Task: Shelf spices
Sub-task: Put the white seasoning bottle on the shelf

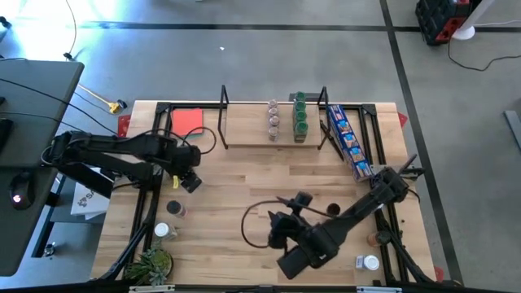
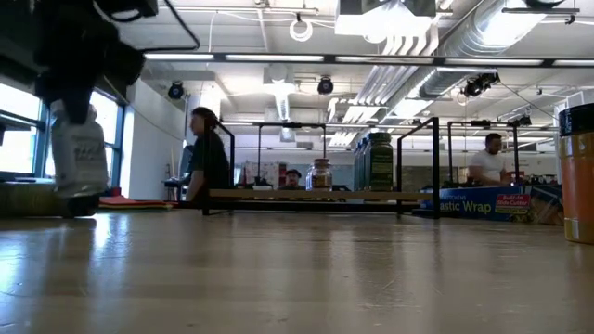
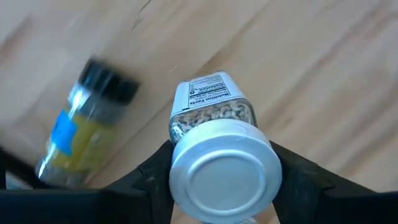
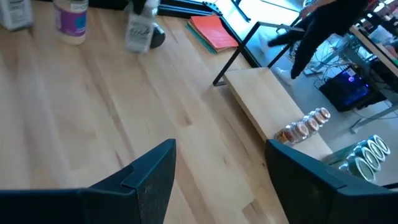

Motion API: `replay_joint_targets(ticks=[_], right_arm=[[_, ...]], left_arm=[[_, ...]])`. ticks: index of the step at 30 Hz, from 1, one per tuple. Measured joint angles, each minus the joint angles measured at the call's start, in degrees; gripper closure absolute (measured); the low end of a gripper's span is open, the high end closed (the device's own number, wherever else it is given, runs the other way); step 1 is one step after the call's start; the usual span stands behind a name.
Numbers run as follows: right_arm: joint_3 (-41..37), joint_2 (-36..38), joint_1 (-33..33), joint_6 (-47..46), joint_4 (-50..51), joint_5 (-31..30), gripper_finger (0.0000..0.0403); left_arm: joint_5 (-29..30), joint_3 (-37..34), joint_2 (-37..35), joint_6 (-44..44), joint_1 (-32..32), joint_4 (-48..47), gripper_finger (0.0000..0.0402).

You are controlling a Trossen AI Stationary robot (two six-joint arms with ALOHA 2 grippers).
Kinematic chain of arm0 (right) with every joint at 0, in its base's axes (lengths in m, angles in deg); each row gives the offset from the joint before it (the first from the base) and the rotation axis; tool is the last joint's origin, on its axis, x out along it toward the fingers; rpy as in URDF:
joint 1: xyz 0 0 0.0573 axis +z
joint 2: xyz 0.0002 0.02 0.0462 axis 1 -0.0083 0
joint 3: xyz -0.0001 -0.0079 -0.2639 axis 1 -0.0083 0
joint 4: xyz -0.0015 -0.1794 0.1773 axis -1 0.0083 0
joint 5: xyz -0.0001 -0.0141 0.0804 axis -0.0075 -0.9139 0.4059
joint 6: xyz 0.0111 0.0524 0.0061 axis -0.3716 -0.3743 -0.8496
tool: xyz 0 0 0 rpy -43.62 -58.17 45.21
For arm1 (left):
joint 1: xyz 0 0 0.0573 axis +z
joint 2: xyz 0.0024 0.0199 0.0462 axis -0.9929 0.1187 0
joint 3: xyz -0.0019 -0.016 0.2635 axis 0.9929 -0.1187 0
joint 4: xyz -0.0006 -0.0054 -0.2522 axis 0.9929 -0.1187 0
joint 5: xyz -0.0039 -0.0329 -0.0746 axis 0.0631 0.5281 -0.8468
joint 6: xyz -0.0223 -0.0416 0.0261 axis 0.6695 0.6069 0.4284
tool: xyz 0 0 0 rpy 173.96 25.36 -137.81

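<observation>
My left gripper (image 1: 186, 177) is over the table's left half, shut on a clear spice jar (image 3: 214, 124) with a white cap and pale contents; the low view shows the same jar (image 2: 78, 153) under the dark gripper. A black-capped jar with a blue label (image 3: 84, 134) lies on its side on the board beside it. The shelf (image 1: 273, 142) stands at the far edge. It carries a column of brown-filled jars (image 1: 274, 120) and a column of green-capped jars (image 1: 299, 116). My right gripper (image 4: 217, 180) is open over the near middle of the table (image 1: 281, 229), touching nothing. My left gripper pinches the white-capped jar at its cap (image 3: 225, 177), one finger (image 3: 154, 177) on each side. The fingers come from above, pointing down. The jar hangs upright below them, and in the low view its base (image 2: 78, 190) looks just clear of the board.
Loose jars stand on the table at the near left (image 1: 163, 230), (image 1: 175, 209) and near right (image 1: 332, 210), (image 1: 370, 262), (image 1: 378, 238). A long blue package (image 1: 350, 142) lies right of the shelf, a red card (image 1: 187, 120) left of it. A small plant (image 1: 151, 264) sits at the near left corner.
</observation>
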Motion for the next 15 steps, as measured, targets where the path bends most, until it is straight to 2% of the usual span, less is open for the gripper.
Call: replay_joint_targets(ticks=[4,7,10,15], right_arm=[[0.01,0.00,2.04,-5.44,5.31,0.02,0.0163],[0.00,0.00,3.30,-10.54,9.95,0.04,0.0163],[0.00,0.00,4.14,-15.05,14.45,0.44,0.0162],[0.02,0.36,4.22,-12.10,14.16,4.96,0.0163]], left_arm=[[-0.42,8.46,3.06,-5.97,-1.29,-2.09,0.0210],[-0.81,18.67,9.14,-11.02,-3.20,-5.45,0.0210],[-0.98,32.80,18.42,-19.48,-4.05,-11.07,0.0210],[3.14,59.17,38.16,-44.09,-0.53,-24.91,0.0210]])
